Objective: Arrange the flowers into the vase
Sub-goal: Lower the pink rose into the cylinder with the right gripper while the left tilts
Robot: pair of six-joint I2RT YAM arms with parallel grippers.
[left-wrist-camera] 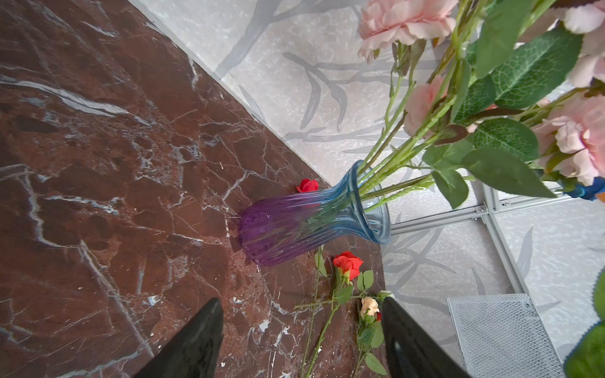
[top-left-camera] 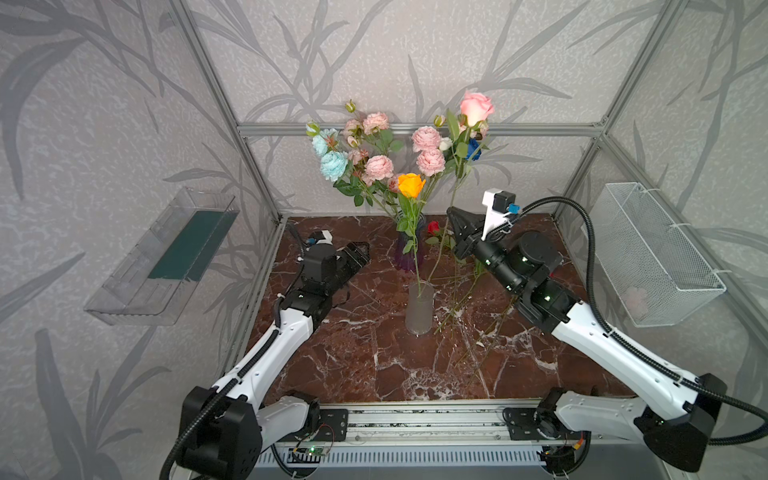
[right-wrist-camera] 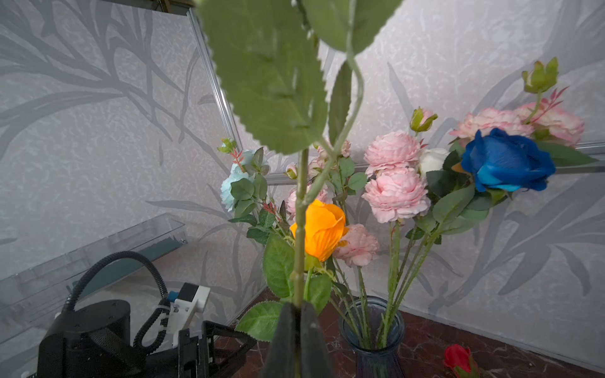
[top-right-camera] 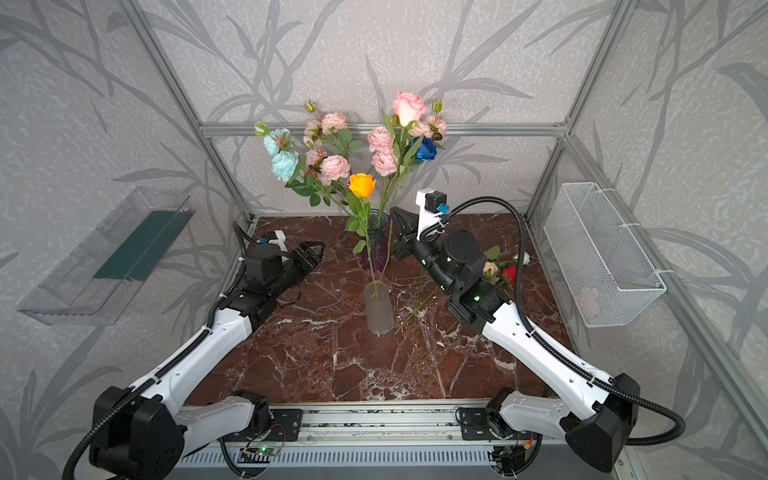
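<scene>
two vases point(top-left-camera: 401, 254) point(top-left-camera: 419, 309), two arms point(top-left-camera: 286, 332) point(top-left-camera: 590, 332), one wire basket point(top-left-camera: 648, 257), one clear tray point(top-left-camera: 158, 266).

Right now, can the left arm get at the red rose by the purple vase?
Probably not directly. The purple vase stands between the open left claw and that red rose, and the right claw, holding a stem, is high above it.

The bench point(top-left-camera: 353, 353) is red-brown marble with white veins. The walls point(top-left-camera: 124, 104) are pale grey, printed with darker grey leafy branches. The ribbed vase point(left-wrist-camera: 294, 225) fades from purple at the base to blue at the rim; the tall vase point(top-left-camera: 419, 307) is frosted grey-white. The frilly blooms point(top-left-camera: 426, 138) are soft pink, and the turquoise blooms point(top-left-camera: 333, 164) are pale. There is an orange rose point(top-left-camera: 410, 185), a blue rose point(right-wrist-camera: 507, 162), a pink rose point(top-left-camera: 476, 106), a red rose point(left-wrist-camera: 347, 263) and a cream rose point(left-wrist-camera: 369, 306), all green-stemmed. The basket point(top-left-camera: 652, 257) is white mesh. The tray point(top-left-camera: 137, 286) is clear with a dark green floor.
</scene>
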